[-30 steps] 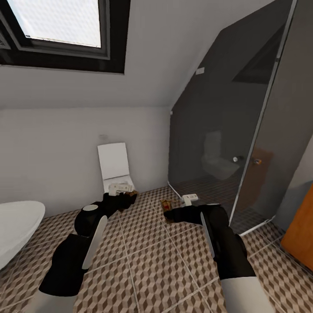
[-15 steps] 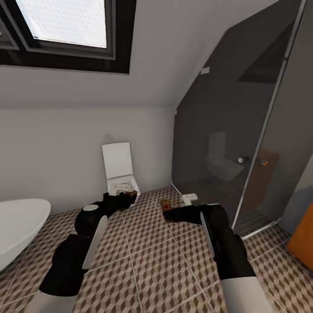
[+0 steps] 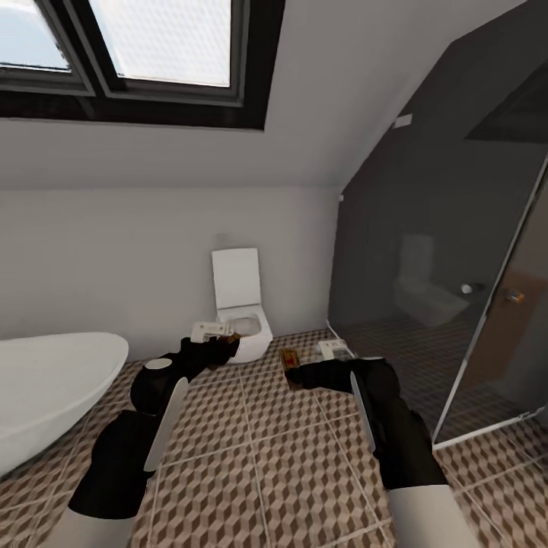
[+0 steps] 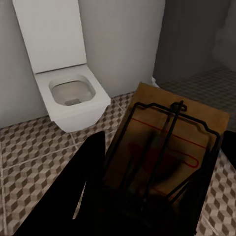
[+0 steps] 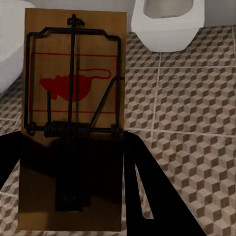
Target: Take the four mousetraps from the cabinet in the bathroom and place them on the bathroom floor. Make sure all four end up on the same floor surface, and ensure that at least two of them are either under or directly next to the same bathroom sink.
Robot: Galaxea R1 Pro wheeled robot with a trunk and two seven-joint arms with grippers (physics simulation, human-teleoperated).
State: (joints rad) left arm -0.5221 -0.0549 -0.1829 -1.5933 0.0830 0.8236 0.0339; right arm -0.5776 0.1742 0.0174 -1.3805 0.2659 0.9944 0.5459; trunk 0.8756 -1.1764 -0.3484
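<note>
While both arms hang over the bathroom floor (image 3: pixel 304 472) facing a toilet (image 3: pixel 242 320), the left gripper (image 3: pixel 222 348) clamps one mousetrap (image 4: pixel 169 152) and the right gripper (image 3: pixel 298 373) clamps another mousetrap (image 5: pixel 73 113)

Soft, even daylight, rendered cleanly with slight softness.
Brightest at 11 o'clock, from the black-framed sloped skylight window (image 3: pixel 156 42); dim and grey at 3 o'clock behind the dark tinted glass shower screen (image 3: pixel 426 251); black, detail-less shadow over the gripper fingers in both wrist views.
</note>
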